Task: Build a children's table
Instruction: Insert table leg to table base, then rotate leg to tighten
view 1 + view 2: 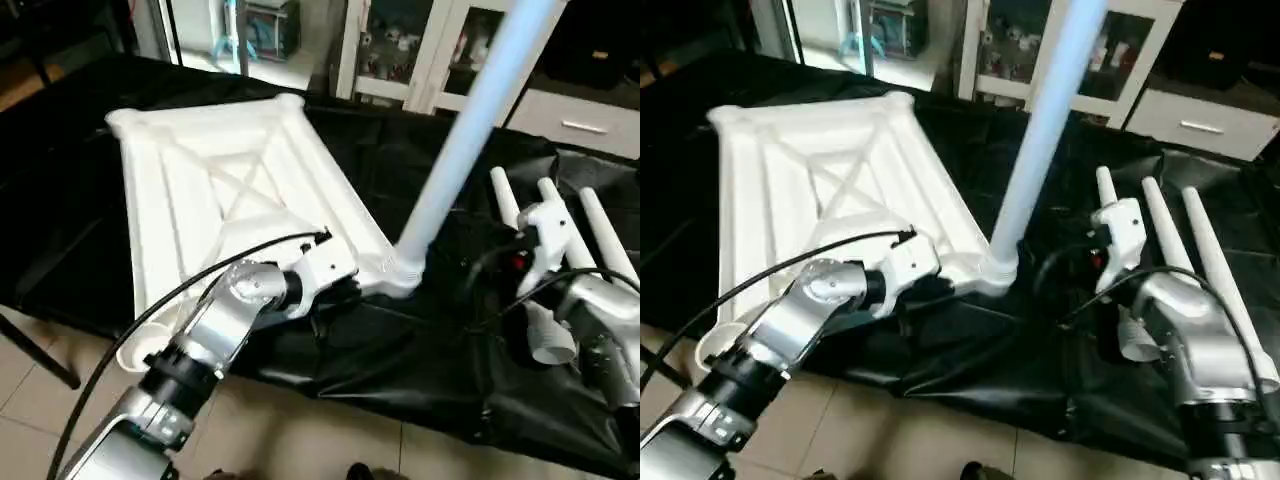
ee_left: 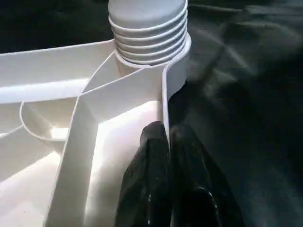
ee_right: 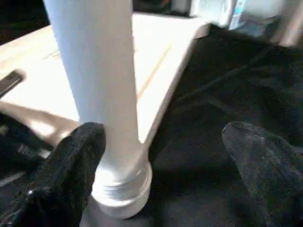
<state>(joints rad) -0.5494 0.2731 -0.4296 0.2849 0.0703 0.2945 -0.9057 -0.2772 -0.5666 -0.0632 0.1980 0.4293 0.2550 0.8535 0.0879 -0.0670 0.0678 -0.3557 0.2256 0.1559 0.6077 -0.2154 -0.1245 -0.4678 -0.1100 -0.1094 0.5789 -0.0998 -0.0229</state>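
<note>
The left gripper (image 2: 166,142) is clenched on the side wall of the tabletop (image 1: 215,190), one black finger on each face of the rim, just below the corner socket (image 1: 395,275). From that socket a mounted leg (image 1: 470,130) rises toward one o'clock. The right gripper (image 3: 161,156) is released, its fingers spread, beside the leg's base. Three spare legs (image 1: 1185,245) lie at three o'clock on the black cloth (image 1: 420,350), with the tabletop upside down at ten o'clock.

The upright leg (image 1: 470,130) runs out past the picture's top edge, its tip unseen. The tabletop's (image 1: 200,190) near corner shows beside the left forearm (image 1: 200,350). The leftmost lying leg's near end shows below the right gripper.
</note>
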